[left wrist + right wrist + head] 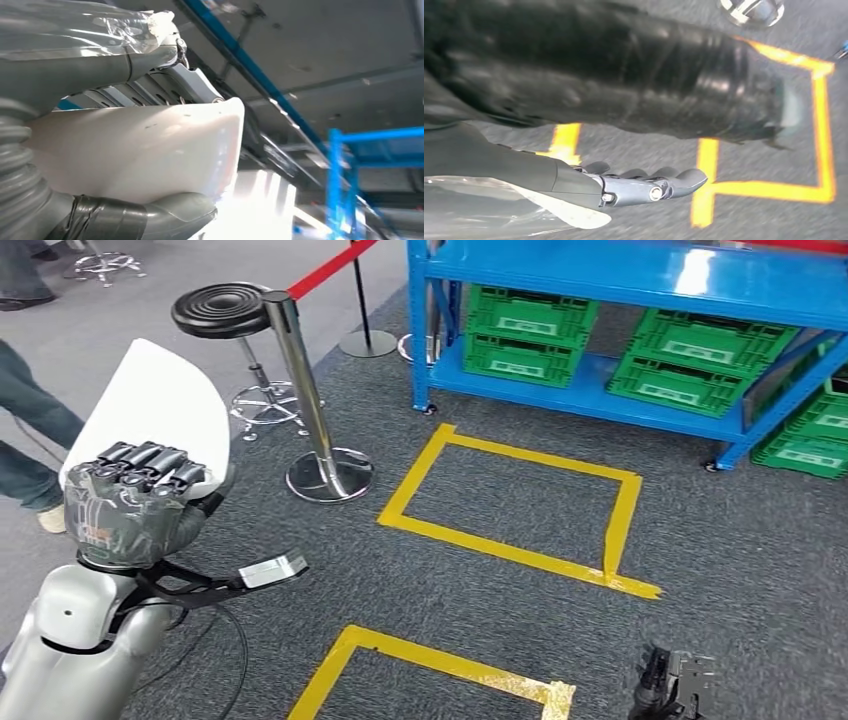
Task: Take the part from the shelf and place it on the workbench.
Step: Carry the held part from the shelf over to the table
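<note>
Grey carpet (pixel 500 520) | left hand (pixel 135 502) grips white part (pixel 160 405) | right hand (pixel 644 182) empty, fingers apart

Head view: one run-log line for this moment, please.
left hand: holds white curved plastic part | right hand: empty, low | blue metal shelf: ahead

I can read no text anywhere. The green crates (pixel 524 332) on the blue shelf (pixel 640 275) each carry a pale label (pixel 514 366) on the front, but the print on them is too small for me to make out. A faint reddish mark shows on the back of my left hand (pixel 135 502) through its plastic cover, and I cannot read that either.
</note>
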Available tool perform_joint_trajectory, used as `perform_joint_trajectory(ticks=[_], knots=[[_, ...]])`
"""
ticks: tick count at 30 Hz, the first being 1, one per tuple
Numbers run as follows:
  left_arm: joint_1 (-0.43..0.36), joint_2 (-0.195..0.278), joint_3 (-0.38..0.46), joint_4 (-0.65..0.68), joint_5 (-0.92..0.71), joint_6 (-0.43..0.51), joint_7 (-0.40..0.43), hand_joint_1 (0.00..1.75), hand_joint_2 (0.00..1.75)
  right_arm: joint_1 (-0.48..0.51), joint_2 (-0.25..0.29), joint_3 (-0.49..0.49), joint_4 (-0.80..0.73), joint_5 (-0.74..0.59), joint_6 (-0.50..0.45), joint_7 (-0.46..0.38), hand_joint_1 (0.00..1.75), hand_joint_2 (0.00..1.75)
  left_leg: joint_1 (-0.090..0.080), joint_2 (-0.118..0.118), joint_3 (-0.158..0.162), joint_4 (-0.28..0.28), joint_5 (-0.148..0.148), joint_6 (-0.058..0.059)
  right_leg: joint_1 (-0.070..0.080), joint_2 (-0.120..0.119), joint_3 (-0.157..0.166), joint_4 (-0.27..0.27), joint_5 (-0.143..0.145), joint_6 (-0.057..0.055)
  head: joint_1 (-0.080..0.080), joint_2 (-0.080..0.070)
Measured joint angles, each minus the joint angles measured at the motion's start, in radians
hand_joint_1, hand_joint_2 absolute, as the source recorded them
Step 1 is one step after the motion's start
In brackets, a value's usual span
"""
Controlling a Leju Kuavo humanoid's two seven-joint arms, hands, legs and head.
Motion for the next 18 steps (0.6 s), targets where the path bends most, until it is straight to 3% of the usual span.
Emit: perform_joint_trajectory(ticks=[2, 3, 4, 5, 6, 8, 10, 12, 13, 15, 16, 18], knots=[[0.001, 0.000, -0.001, -0.002, 0.000, 0.000, 0.000, 1.75, 1.75, 0.004, 0.001, 0.007, -0.005, 0.005, -0.004, 0.003, 0.00, 0.00, 0.003, -0.025, -0.001, -0.001, 0.003, 0.005, -0.002, 0.057, -0.062, 0.126, -0.057, 0.004, 0.003, 0.000], [0.003, 0.000, -0.002, -0.002, 0.000, 0.000, 0.000, 1.75, 1.75, 0.008, 0.001, 0.012, -0.005, 0.012, -0.015, 0.010, 0.00, 0.00, 0.003, -0.039, -0.002, 0.000, 0.003, 0.006, -0.001, 0.066, -0.092, 0.181, -0.072, 0.006, 0.004, 0.000], [0.005, 0.000, -0.003, -0.002, 0.000, 0.000, 0.000, 1.75, 1.75, 0.011, 0.001, 0.017, -0.005, 0.019, -0.029, 0.022, 0.00, 0.00, 0.003, -0.054, -0.003, 0.001, 0.003, 0.006, -0.001, 0.069, -0.109, 0.207, -0.068, 0.007, 0.004, 0.000], [0.005, 0.000, -0.004, -0.002, 0.000, 0.000, 0.000, 1.75, 1.75, 0.012, 0.000, 0.022, -0.005, 0.025, -0.047, 0.044, 0.00, 0.00, 0.003, -0.069, -0.003, 0.003, 0.003, 0.006, -0.002, 0.071, -0.109, 0.196, -0.045, 0.008, 0.004, 0.000], [0.005, 0.000, -0.005, -0.002, 0.000, 0.000, 0.000, 1.75, 1.75, 0.013, 0.000, 0.026, -0.004, 0.028, -0.064, 0.071, 0.00, 0.00, 0.004, -0.085, -0.003, 0.007, 0.001, 0.004, -0.003, 0.075, -0.092, 0.148, -0.007, 0.008, 0.004, 0.000], [0.003, 0.000, -0.007, -0.002, 0.000, 0.000, 0.000, 1.75, 1.75, 0.015, -0.001, 0.031, 0.000, 0.032, -0.094, 0.145, 0.00, 0.00, 0.005, -0.112, -0.007, 0.018, -0.003, -0.004, -0.009, 0.114, -0.038, 0.021, 0.054, 0.007, 0.004, 0.000], [-0.002, 0.000, -0.008, -0.002, 0.001, -0.001, 0.000, 1.75, 1.75, 0.021, -0.002, 0.032, 0.010, 0.036, -0.121, 0.238, 0.00, 0.00, 0.007, -0.136, -0.017, 0.027, -0.004, -0.016, -0.012, 0.147, -0.005, -0.042, 0.063, 0.003, 0.003, 0.000], [-0.005, 0.000, -0.008, -0.002, 0.002, -0.001, -0.002, 1.75, 1.75, 0.033, -0.003, 0.033, 0.021, 0.041, -0.142, 0.315, 0.00, 0.00, 0.010, -0.159, -0.027, 0.028, 0.002, -0.028, -0.012, 0.135, 0.003, -0.047, 0.060, -0.007, 0.002, 0.000], [-0.006, 0.000, -0.008, -0.001, 0.002, -0.001, -0.002, 1.75, 1.75, 0.039, -0.002, 0.033, 0.025, 0.043, -0.148, 0.337, 0.00, 0.00, 0.009, -0.152, -0.031, 0.031, 0.001, -0.034, -0.013, 0.123, 0.005, -0.050, 0.062, -0.013, 0.001, 0.000], [-0.012, 0.001, -0.008, -0.001, 0.002, -0.001, -0.002, 1.75, 1.75, 0.048, -0.003, 0.033, 0.030, 0.044, -0.152, 0.353, 0.00, 0.00, 0.006, -0.101, -0.054, 0.079, -0.029, -0.043, -0.016, 0.098, 0.009, -0.057, 0.064, -0.025, -0.008, 0.000], [-0.015, 0.000, -0.008, -0.001, 0.002, -0.001, -0.003, 1.75, 1.75, 0.052, -0.004, 0.033, 0.032, 0.044, -0.155, 0.363, 0.00, 0.00, 0.006, -0.067, -0.078, 0.133, -0.057, -0.048, -0.015, 0.085, 0.011, -0.058, 0.064, -0.030, -0.012, 0.000], [-0.020, -0.001, -0.009, 0.000, 0.003, -0.001, -0.007, 1.75, 1.75, 0.059, -0.008, 0.032, 0.038, 0.044, -0.166, 0.409, 0.00, 0.00, 0.013, -0.038, -0.138, 0.261, -0.112, -0.055, -0.012, 0.058, 0.012, -0.058, 0.061, -0.033, -0.017, 0.000]])
